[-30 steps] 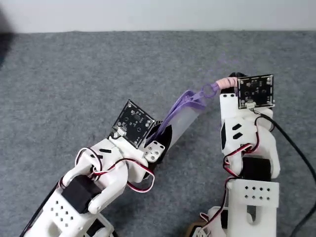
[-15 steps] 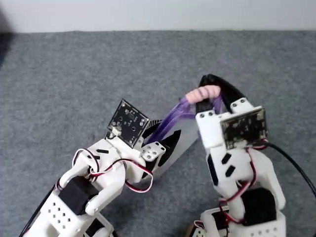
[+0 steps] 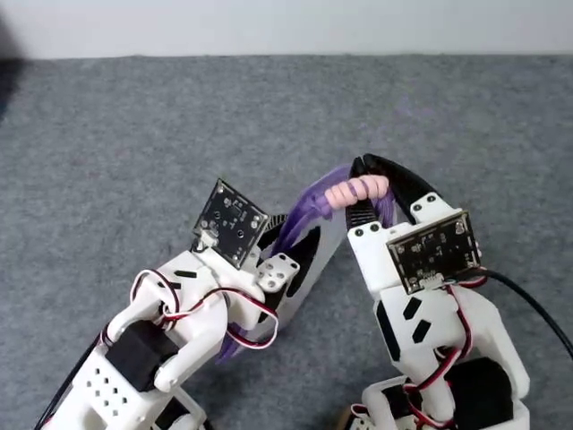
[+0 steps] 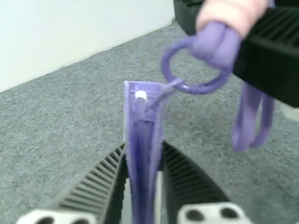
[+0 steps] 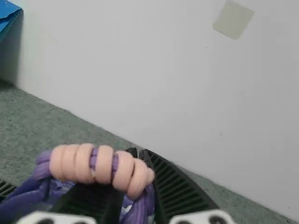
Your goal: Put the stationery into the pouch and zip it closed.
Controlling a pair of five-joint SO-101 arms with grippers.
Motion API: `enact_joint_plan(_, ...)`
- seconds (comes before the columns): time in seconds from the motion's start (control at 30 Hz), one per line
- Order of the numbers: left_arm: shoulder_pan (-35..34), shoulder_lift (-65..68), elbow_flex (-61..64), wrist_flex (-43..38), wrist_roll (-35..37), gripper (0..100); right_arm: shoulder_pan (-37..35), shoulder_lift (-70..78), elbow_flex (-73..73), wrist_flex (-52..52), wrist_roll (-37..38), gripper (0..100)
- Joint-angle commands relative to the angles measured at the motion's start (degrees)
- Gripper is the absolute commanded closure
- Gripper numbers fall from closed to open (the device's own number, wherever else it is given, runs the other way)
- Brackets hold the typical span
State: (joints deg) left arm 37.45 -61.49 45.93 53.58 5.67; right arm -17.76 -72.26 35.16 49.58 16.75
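Pouch: We see the pouch (image 3: pixel 315 240) near the middle of the high view, held on edge over the grey carpet (image 3: pixel 134 134). Its purple zip edge (image 4: pixel 140 135) runs from about 7 o'clock up toward 1 o'clock. We cannot tell whether its lower side touches the carpet.

Left gripper: The left gripper (image 3: pixel 288 240) comes in from 7 o'clock and is clamped on the pouch. In its own wrist view both ribbed black jaws press the purple zip edge from either side, and the edge stands thin and upright between them.

Zip pull: A purple ring (image 4: pixel 191 70) hangs at the far end of the zip edge, just past a small white spot (image 4: pixel 140 95) on that edge. A purple cord (image 4: pixel 252 116) passes through the ring and droops in a loop beside it.

Pink coil: The pink coil (image 3: pixel 356 190) sits at the 1 o'clock end of the pouch, wound round the purple cord. It lies crosswise to the right arm's jaws, and purple shows between its turns in the right wrist view.

Right gripper: The right gripper (image 3: pixel 365 168) enters from 5 o'clock, with its tips pointing toward 11 o'clock. Its black jaws are drawn together, with the purple cord pinched between them. The tips meet just beyond the coil.

Contents: We cannot make out what lies inside the pouch.

Surroundings: A white wall (image 5: pixel 163 70) stands behind the table and carries a pale square patch (image 5: pixel 233 18). A blue object (image 5: pixel 8 11) shows at the edge of the right wrist view.
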Motion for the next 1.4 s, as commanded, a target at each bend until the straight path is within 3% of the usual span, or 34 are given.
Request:
enact_joint_plan(0.0,0.2,-1.2,-4.1,-1.2,-4.5,99,0.0,-0.4,-3.0,0.1,0.4,99.1)
enact_joint_plan(0.33,-6.0,-1.6,-10.8,2.1,-5.0,99,16.2,0.2,6.2,-2.2,-1.0,99.1)
enact_joint_plan(0.77,-8.2,-2.5,-17.0,6.2,-4.9,99,21.5,0.2,19.7,-8.5,-1.7,99.1)
enact_joint_plan(0.93,-8.0,-2.5,-14.6,5.8,-4.9,99,13.5,-0.2,15.5,3.7,2.8,97.4)
enact_joint_plan(1.13,-8.2,-2.9,-13.9,5.8,-4.9,99,4.4,-0.2,7.4,15.3,1.4,82.6)
enact_joint_plan(1.37,-7.9,-2.5,-13.8,5.8,-4.9,99,-8.8,0.1,2.5,13.5,0.9,90.8)
